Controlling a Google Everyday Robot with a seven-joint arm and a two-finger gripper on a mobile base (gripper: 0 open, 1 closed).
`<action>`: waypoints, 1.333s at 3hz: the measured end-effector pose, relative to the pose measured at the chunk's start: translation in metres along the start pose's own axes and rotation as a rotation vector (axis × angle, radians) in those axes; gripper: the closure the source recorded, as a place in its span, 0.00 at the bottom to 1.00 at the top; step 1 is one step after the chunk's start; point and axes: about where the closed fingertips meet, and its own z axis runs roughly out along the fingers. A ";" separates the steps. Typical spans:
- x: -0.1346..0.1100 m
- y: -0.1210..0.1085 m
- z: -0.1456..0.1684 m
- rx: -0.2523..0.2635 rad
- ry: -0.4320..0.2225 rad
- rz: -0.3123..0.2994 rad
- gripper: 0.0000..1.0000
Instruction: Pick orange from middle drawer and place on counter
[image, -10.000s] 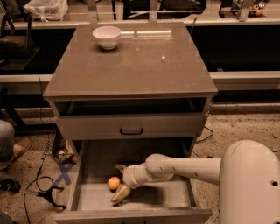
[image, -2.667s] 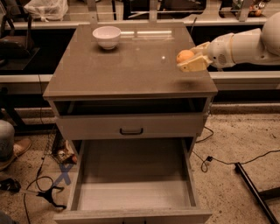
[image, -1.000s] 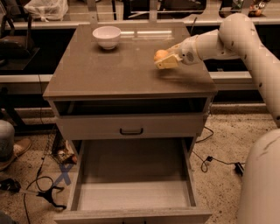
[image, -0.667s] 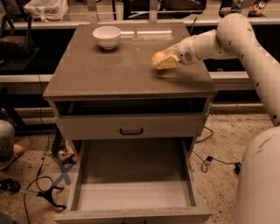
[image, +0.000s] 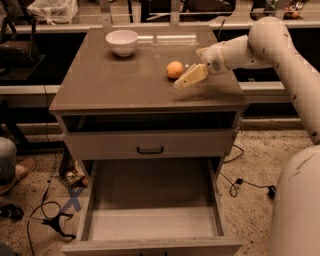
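The orange (image: 174, 69) sits on the counter (image: 125, 82), right of centre. My gripper (image: 189, 72) is just to the right of the orange, a little above the counter, with its pale fingers (image: 190, 77) spread and pointing left and down; the orange is free of them. The middle drawer (image: 152, 220) is pulled wide open below and its pale floor holds nothing.
A white bowl (image: 122, 41) stands at the counter's back left. A shallow drawer front with a black handle (image: 150, 150) sits above the open drawer. Cables (image: 50, 220) lie on the floor at the left and right. My arm (image: 280, 55) reaches in from the right.
My gripper carried the orange up out of the drawer to the counter, set it down and let go. Its fingers have opened and drawn back slightly to the right of the orange.
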 end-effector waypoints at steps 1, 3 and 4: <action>-0.001 -0.001 -0.011 0.009 -0.020 -0.001 0.00; 0.004 -0.013 -0.079 0.101 -0.111 0.024 0.00; 0.013 -0.020 -0.119 0.158 -0.151 0.043 0.00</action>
